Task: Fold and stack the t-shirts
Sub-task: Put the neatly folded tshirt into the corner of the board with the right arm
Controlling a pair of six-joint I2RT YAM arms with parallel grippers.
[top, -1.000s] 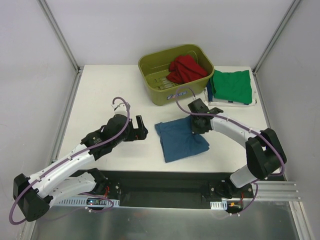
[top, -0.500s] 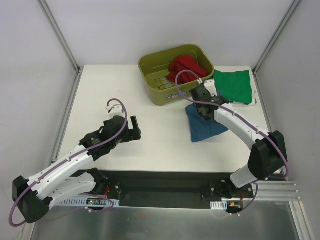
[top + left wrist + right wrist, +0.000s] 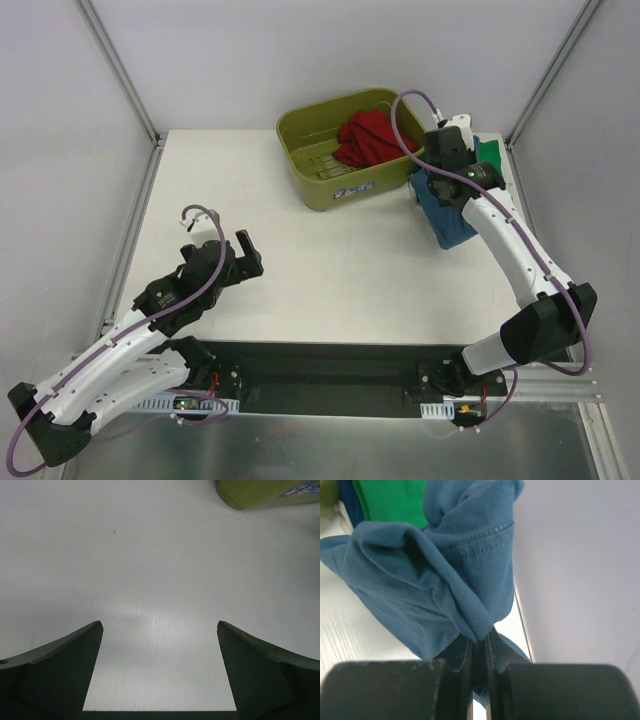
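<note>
**Left arm.** The left arm (image 3: 120, 345) rises from its base at the near-left corner and reaches forward and to the right, held low over the table (image 3: 300, 250). Its wrist lies left of the table's middle. The left jaws are spread wide apart and hold nothing. In the left wrist view both fingers (image 3: 55, 675) frame bare white table surface, and a corner of the olive-green tub (image 3: 265, 492) shows at the top right.

**Centre.** The olive-green tub (image 3: 312, 190) stands at the far middle of the table. The red t-shirt (image 3: 372, 138) lies crumpled inside it, toward its right side.

**Right arm.** The right arm (image 3: 520, 260) rises from its base at the near right. Its elbow is pushed out to the right edge, and its forearm runs back and leftward to a wrist just beside the tub's right corner. The right jaws are clamped together on a pinched fold of the teal-blue t-shirt (image 3: 420, 590). The cloth hangs bunched from the grip, over the far-right part of the table (image 3: 452, 222). Whether its lower edge touches the table cannot be told.

**Far right.** The bright green t-shirt (image 3: 490, 150) lies at the far-right corner, mostly hidden behind the wrist. In the right wrist view it (image 3: 390, 500) shows just past the teal-blue cloth.
</note>
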